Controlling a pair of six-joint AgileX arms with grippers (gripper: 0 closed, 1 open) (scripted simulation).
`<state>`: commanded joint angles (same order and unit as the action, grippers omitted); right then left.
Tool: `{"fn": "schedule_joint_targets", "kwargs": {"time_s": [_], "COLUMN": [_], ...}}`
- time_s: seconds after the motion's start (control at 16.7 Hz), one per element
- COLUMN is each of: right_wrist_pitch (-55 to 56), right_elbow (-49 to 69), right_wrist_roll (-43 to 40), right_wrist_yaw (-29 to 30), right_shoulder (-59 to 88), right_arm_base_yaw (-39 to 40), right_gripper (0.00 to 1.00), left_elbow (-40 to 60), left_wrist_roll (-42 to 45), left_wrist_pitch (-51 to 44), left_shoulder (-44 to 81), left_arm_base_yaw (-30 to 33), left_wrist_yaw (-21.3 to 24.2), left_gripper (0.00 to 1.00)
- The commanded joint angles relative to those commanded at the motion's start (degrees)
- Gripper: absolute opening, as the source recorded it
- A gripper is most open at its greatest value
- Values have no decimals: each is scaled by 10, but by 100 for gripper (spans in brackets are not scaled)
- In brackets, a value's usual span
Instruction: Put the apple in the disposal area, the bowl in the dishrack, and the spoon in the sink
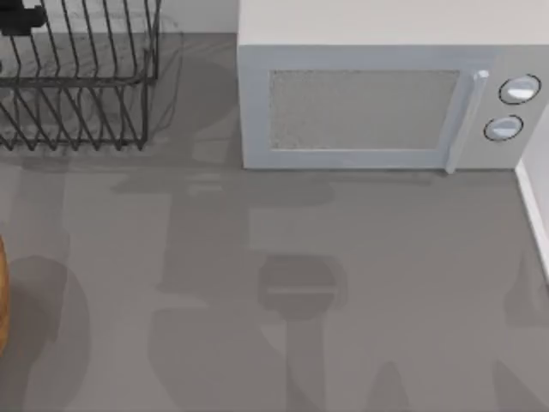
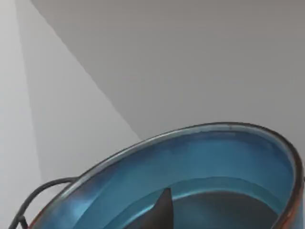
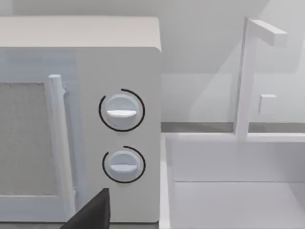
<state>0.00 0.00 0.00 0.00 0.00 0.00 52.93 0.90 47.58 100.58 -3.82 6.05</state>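
Note:
The teal-blue bowl [image 2: 205, 162] with its reddish-brown rim sits tilted close under my left wrist camera, with bare wall behind it. My left gripper [image 2: 162, 207] is shut on the bowl, one dark finger reaching inside it. A black wire of the dishrack [image 2: 40, 191] curves just beside the bowl's rim. In the top view the dishrack [image 1: 77, 77] stands at the back left, with a dark part of my left arm [image 1: 21, 19] over its far corner. My right gripper [image 3: 90, 214] hangs in front of the microwave's knobs, beside the white sink [image 3: 238, 191]. The apple and the spoon are out of view.
A white microwave [image 1: 369, 103] takes up the back middle and right of the table. The sink's rim [image 1: 533, 206] runs along the right edge, and a white faucet [image 3: 248, 71] rises behind the basin. A brown rounded thing [image 1: 2, 296] pokes in at the left edge.

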Motion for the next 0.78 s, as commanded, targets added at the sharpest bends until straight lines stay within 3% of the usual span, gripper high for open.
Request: {"fn": "schedule_joint_targets", "kwargs": {"time_s": [0.12,0.78], "right_wrist_pitch": [0,0], "right_elbow": [0,0], "right_wrist_roll": [0,0], "right_wrist_yaw": [0,0], "right_shoulder": [0,0], "right_arm_base_yaw": [0,0], "right_gripper": [100,100], "left_elbow": [0,-11], "left_wrist_roll": [0,2], "left_wrist_pitch": [0,-10], "left_shoulder": [0,-19], "left_arm_base_yaw": [0,0], "left_wrist_yaw": [0,-1], "left_gripper": [100,100]}}
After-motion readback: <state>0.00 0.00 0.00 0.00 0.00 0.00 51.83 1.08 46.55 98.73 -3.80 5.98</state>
